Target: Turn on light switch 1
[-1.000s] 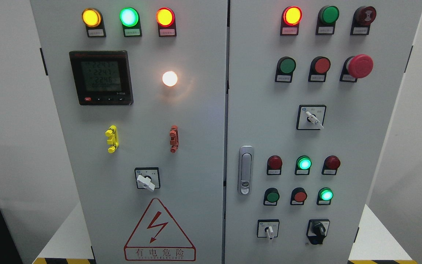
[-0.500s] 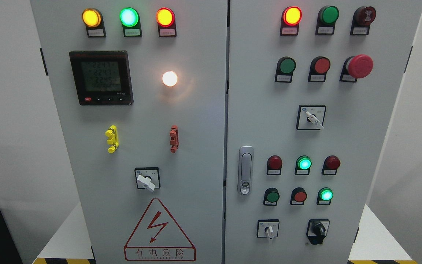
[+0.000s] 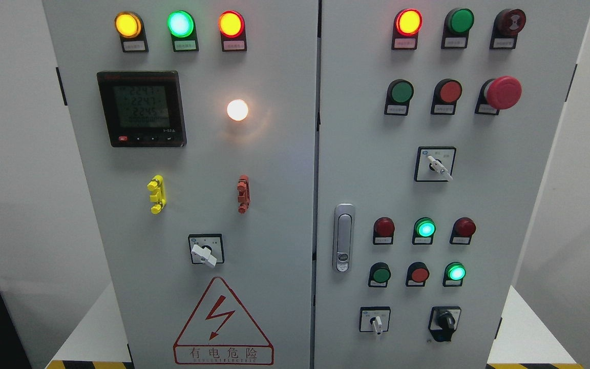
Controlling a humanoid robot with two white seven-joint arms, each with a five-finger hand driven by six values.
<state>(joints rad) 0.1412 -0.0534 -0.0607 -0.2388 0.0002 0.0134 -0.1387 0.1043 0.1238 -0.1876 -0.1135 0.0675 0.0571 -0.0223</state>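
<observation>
at the bottom of the grey control cabinet [image 3: 274, 205], a red lightning warning triangle [image 3: 223, 323] sits under a white rotary selector switch [image 3: 205, 249] on the left door, its knob pointing down-right. higher up, a white lamp [image 3: 237, 109] glows right of the digital meter [image 3: 141, 108], below amber, green and red pilot lights; which control is light switch 1 cannot be told. neither robot hand is in view, so their fingers cannot be judged.

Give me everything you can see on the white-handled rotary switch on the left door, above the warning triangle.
The rotary switch sits low on the left cabinet door, directly above the red warning triangle. A white, plastic-looking lever handle is mounted on a square black-framed plate with small unreadable labels on top. The handle points toward the lower right. Nothing touches it; no robot hand is in view.
</observation>
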